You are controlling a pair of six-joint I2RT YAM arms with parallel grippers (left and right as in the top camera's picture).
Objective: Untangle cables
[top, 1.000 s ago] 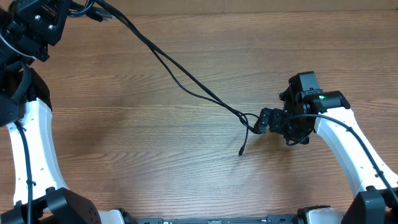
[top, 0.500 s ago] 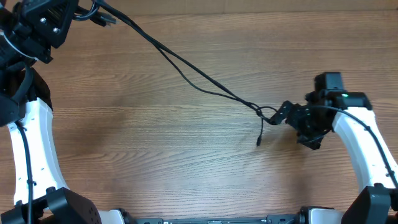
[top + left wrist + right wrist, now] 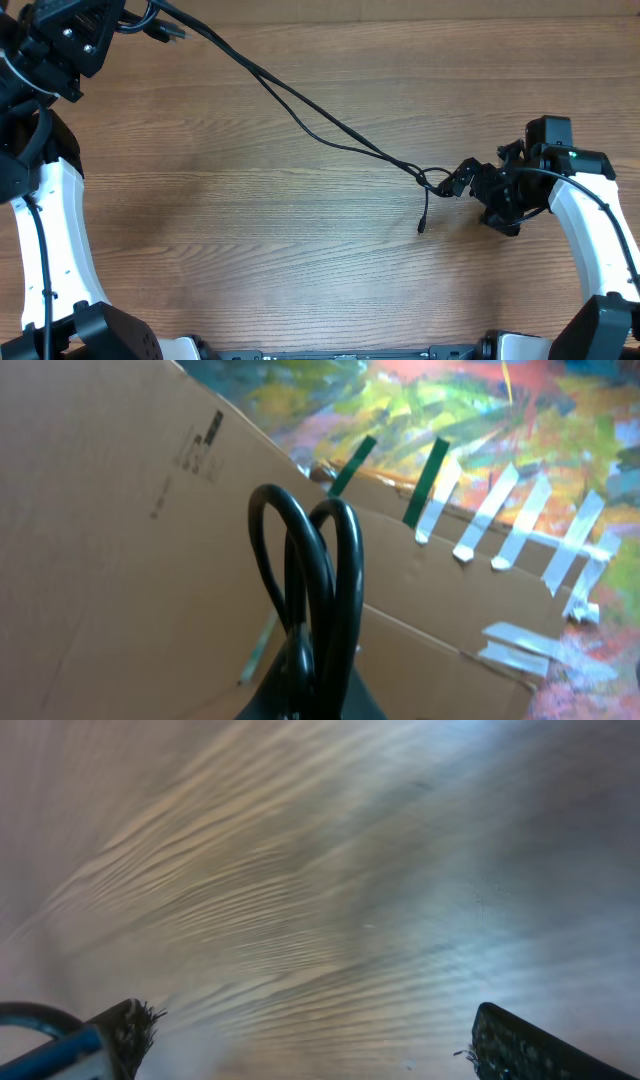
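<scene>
Cables (image 3: 300, 112) stretch taut across the counter (image 3: 250, 250) in a pair, on a line from ten o'clock down to four o'clock. At the far end the left claw (image 3: 105, 22) is clamped tight on them. Its own camera shows thick black loops of cord rising straight out of the grip, against cardboard (image 3: 120, 540) patched with tape strips (image 3: 500, 510).

At the near end the pair runs into a small knot (image 3: 434, 180). A short tail (image 3: 424, 208) drops from it toward six o'clock and ends loose on the wood.

The right claw (image 3: 467, 182) sits just beside that knot, with the knot at its nine o'clock. It is by far the nearer arm. Its jaws stand as wide as they go. From its wrist camera both fingers (image 3: 125, 1025) sit at the bottom corners with only bare wood grain between them, so it grips nothing.

As I read it, the next move is the cables coming free of the right claw's fingertip as the left arm carries them off.

Hard to make out:
- Whether the knot touches the nearer fingertip or merely lies next to it.
- Whether the dark blue curve at the lower left edge of the right wrist view is a cord hooked round the outside of that finger.
- How the strands cross inside the knot, which is too small from above.
</scene>
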